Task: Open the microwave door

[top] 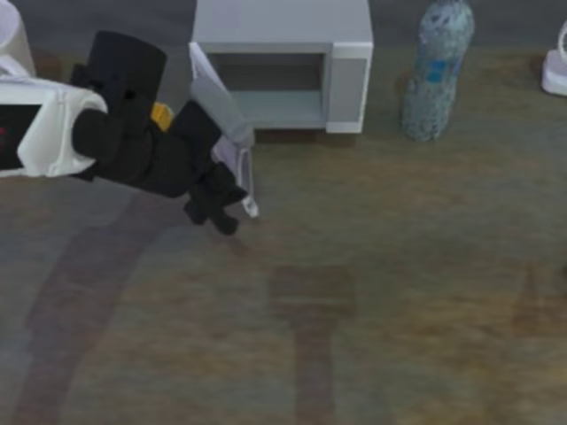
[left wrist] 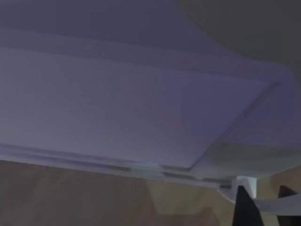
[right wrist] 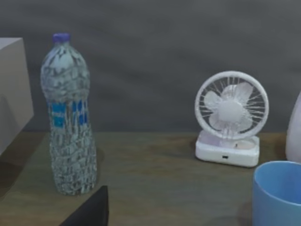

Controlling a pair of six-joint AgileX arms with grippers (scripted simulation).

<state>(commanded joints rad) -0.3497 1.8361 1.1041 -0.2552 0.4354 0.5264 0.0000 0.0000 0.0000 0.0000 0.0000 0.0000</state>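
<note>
Top view, read left to right: my left arm comes in from the left edge, and the left gripper [top: 232, 205] sits at the free end of the microwave door [top: 221, 111], which stands swung well out from the microwave [top: 283, 27]. The cavity shows open just beyond and to the right of the gripper. The white handle strip [top: 249, 181] runs down the door's outer edge, right against the dark fingers. The left wrist view fills with the door's pale window panel, and the fingertips [left wrist: 244, 209] straddle a white piece that looks like the handle, so I judge the gripper narrow and clamped on it, though contact itself is partly hidden.

The door should handle as a stiff, light panel on a hinge: it will not flex, but it will only travel along its arc. The handle strip is the right place to hold, since it is farthest from the hinge. The smooth strip may slip if pulled off that arc.

Further right of the gripper stands a water bottle [top: 436, 71], clear of the door's swing. My right arm is parked out of the top view, its wrist camera facing the bottle and a small fan [right wrist: 230, 117].
</note>
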